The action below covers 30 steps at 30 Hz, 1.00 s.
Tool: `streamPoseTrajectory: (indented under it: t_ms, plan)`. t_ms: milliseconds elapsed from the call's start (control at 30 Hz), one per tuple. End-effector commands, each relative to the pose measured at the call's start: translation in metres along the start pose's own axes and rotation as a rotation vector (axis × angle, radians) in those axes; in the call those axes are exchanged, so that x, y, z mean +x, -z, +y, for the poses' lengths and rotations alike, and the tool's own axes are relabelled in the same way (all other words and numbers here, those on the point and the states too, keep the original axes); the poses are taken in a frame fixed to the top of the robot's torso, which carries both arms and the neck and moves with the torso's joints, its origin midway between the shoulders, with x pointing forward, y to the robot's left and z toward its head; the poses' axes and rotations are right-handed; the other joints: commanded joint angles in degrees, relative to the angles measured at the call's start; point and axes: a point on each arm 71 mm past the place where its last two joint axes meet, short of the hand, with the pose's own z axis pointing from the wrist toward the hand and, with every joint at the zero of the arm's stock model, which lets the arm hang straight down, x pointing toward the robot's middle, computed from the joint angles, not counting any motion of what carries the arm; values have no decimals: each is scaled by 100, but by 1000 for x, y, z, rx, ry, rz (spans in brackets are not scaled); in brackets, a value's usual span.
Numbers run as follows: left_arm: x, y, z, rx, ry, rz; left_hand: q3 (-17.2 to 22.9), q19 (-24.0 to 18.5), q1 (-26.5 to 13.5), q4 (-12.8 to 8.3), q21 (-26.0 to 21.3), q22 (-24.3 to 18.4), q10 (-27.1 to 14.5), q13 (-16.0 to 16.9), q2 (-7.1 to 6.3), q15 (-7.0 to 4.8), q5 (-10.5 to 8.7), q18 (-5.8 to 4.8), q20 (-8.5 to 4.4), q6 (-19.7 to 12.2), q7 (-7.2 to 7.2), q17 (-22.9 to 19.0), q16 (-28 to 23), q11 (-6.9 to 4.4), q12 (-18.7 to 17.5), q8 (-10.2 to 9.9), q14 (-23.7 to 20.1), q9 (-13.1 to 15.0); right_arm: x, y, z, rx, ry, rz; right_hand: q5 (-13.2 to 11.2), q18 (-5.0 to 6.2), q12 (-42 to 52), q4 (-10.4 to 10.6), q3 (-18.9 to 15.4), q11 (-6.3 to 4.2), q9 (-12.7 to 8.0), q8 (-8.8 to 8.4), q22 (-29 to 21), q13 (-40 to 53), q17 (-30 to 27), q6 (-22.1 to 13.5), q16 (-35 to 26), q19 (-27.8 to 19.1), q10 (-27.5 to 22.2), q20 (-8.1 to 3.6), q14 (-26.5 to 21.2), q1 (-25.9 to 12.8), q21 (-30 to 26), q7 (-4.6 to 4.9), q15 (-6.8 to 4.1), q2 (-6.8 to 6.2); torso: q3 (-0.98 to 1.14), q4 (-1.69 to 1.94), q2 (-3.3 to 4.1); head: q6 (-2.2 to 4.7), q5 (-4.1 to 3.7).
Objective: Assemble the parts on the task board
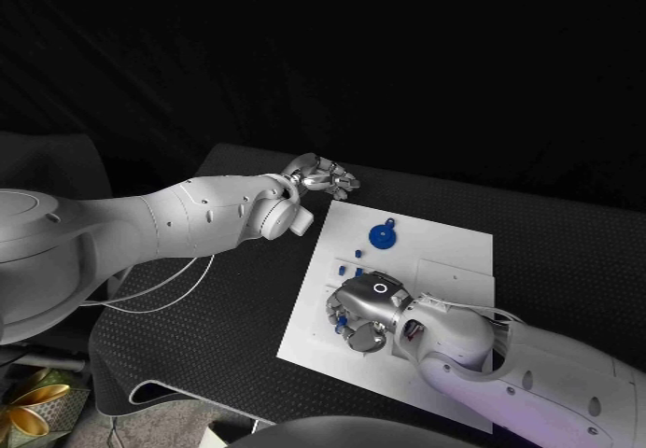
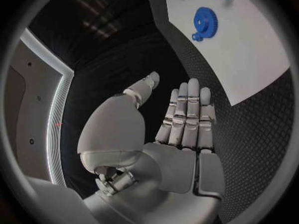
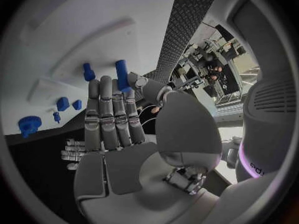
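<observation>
The right hand point(image 1: 366, 313) is seen low over the near left part of the task board point(image 1: 457, 252), fingers extended side by side. A blue cylindrical part point(image 3: 122, 75) is seen at its fingertips, between thumb and fingers; whether it is actually pinched cannot be told. Small blue parts point(image 1: 359, 251) lie on the board just beyond this hand. A blue gear point(image 1: 384, 235) lies further up the board. The left hand point(image 1: 323, 176) is found off the board's far left corner, over the black table point(image 1: 202, 317), fingers straight, together and holding nothing. No legible writing is observed.
</observation>
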Motion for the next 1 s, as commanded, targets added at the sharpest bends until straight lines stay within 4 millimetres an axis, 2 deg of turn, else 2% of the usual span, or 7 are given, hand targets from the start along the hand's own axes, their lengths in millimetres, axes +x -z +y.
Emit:
streamPoseTrajectory:
  t_ms: [33,600,800,867,933,1000]
  plan:
    - [4,0,-2,8,10,18,-14,36,6,35,-39,11,13,-8,28,9,-1,81,14,-40,0,8,-28,8,9,-29,19,-6,6,-1,0,13,55,55,11,72,16,-27,9,-289,8,19,100,317,-7,24,0,41,327,-2,27,-5,30,-2,-2,44,-6,4,-1,-6,-13]
    - [5,0,-3,9,11,22,-14,36,11,35,-46,14,15,-11,25,10,-1,81,15,-37,-1,18,-38,8,11,-25,19,-5,15,-5,7,2,66,103,12,72,7,-46,11,-285,19,12,98,325,-1,19,-12,30,318,2,21,-20,26,0,0,47,-3,11,-4,-31,-28]
    - [5,0,-3,8,11,20,-14,36,11,35,-47,15,15,-12,24,10,-1,81,15,-37,-1,20,-40,8,11,-25,20,-5,14,-4,5,7,53,93,12,70,-13,-65,54,-275,31,-2,92,333,3,8,-39,-4,295,13,-2,-30,9,4,9,32,-3,1,-5,-34,-23]
    - [4,0,-2,8,11,19,-15,36,11,35,-48,15,15,-12,23,10,-1,81,15,-38,-1,21,-40,8,11,-25,20,-5,14,-4,4,8,42,83,13,66,-21,-66,92,-269,33,-10,87,334,3,3,-50,-23,285,20,-11,-35,-3,7,13,-2,-4,-1,-4,-32,-20]
    - [4,0,-2,7,11,18,-15,36,11,36,-48,16,15,-13,22,11,-1,80,16,-39,0,22,-42,8,11,-25,20,-6,14,-4,3,11,35,79,15,42,-104,-39,261,-210,19,-92,74,321,-16,-96,-144,-153,164,60,-126,-108,-74,53,66,-226,-3,1,-2,-29,-19]
    - [3,1,-2,7,10,17,-16,37,11,36,-49,16,15,-13,21,11,-1,80,16,-39,0,24,-43,8,11,-25,20,-6,13,-4,2,9,37,74,31,33,-150,-18,269,-177,8,-145,86,315,-31,-147,-201,-233,100,79,-186,-187,-105,83,103,-320,0,-1,-3,-27,-23]
